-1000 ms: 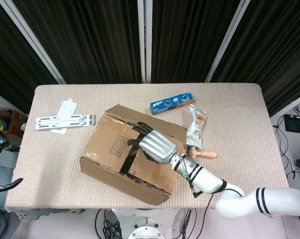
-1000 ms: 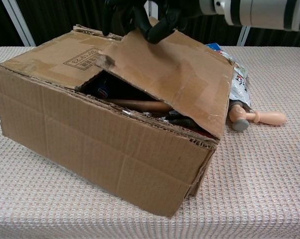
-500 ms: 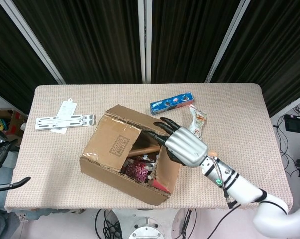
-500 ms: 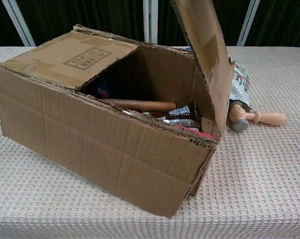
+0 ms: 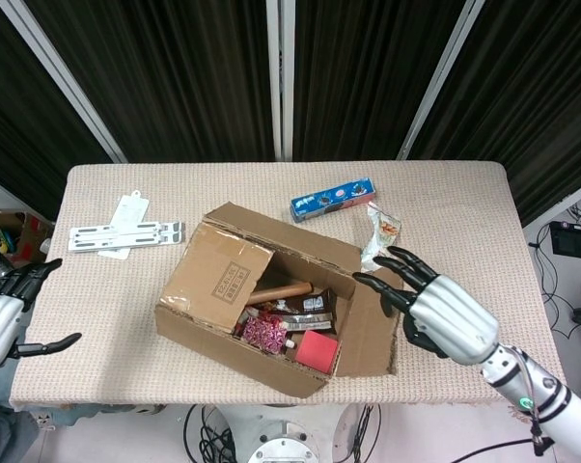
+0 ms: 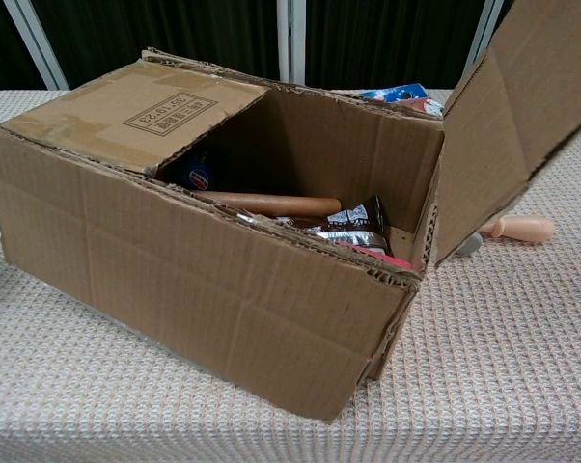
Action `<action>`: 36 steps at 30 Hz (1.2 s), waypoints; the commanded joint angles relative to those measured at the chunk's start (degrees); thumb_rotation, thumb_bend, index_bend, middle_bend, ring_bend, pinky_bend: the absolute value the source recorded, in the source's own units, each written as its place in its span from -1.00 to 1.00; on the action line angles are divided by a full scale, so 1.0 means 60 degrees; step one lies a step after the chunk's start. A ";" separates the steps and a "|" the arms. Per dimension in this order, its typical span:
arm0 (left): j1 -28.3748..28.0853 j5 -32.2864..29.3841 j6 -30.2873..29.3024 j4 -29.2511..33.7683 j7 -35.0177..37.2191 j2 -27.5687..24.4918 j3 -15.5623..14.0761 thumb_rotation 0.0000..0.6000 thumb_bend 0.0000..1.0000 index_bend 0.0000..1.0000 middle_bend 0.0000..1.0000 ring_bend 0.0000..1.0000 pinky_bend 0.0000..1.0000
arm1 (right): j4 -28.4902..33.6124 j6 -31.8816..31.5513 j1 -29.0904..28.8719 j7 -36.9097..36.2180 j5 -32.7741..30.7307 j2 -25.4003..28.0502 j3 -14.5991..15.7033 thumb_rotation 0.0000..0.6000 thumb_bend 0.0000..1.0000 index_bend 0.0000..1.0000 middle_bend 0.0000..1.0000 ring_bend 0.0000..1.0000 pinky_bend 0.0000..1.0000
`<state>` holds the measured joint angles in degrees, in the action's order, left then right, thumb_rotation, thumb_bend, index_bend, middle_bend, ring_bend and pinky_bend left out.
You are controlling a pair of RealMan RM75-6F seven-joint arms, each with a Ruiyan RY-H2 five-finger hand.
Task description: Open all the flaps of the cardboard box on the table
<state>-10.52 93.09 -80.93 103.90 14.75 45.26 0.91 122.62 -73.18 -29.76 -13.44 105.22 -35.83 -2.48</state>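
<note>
The cardboard box [image 5: 223, 333] stands mid-table, also filling the chest view as box [image 6: 204, 289]. Its left flap [image 5: 218, 275] lies flat and closed over the left half, seen too as flap [image 6: 136, 111]. The right flap [image 5: 368, 328] hangs swung out past the box's right side, tilted up in the chest view as flap [image 6: 508, 116]. My right hand [image 5: 440, 311] hovers to the right of that flap, fingers spread, holding nothing. My left hand [image 5: 1, 323] sits at the table's left edge, fingers apart and empty. Inside lie a wooden roller [image 6: 271, 204] and snack packets [image 6: 353, 227].
A blue biscuit box [image 5: 334, 200] and a snack packet [image 5: 380, 231] lie behind the box on the right. A white flat holder [image 5: 122, 233] rests at the back left. A wooden handle [image 6: 517, 229] pokes out beside the open flap.
The right flap went from lying over the box to upright, then swung out to the right. My right hand drew back to the right with it. My left hand came further into view.
</note>
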 commanded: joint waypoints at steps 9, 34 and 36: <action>-0.0587 -0.0164 0.0439 0.0998 -0.0895 0.0172 0.0427 -0.37 -0.89 -0.92 -0.76 -0.80 -0.69 | -0.1867 -0.3042 0.1779 -0.1122 -0.0456 -0.0347 -0.0012 1.00 0.92 -1.00 -0.82 -1.00 -1.00; -0.5386 -0.4609 0.3389 0.2621 -0.7944 0.5461 0.2931 0.44 -0.88 -0.93 -0.82 -0.84 -0.70 | -0.2823 -0.3729 0.2797 -0.0537 -0.2879 -0.1374 -0.1192 1.00 0.50 -1.00 -1.00 -1.00 -1.00; -0.5788 -0.5216 0.3203 0.2299 -0.8920 0.5861 0.2934 0.51 -0.88 -0.94 -0.85 -0.85 -0.70 | -0.2912 -0.3687 0.2864 -0.0742 -0.2880 -0.1331 -0.1186 1.00 0.50 -1.00 -1.00 -1.00 -1.00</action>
<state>-40.13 68.45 -61.51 119.83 -29.99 75.37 16.56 105.60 -95.45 -12.95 -17.15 88.03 -44.03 -9.57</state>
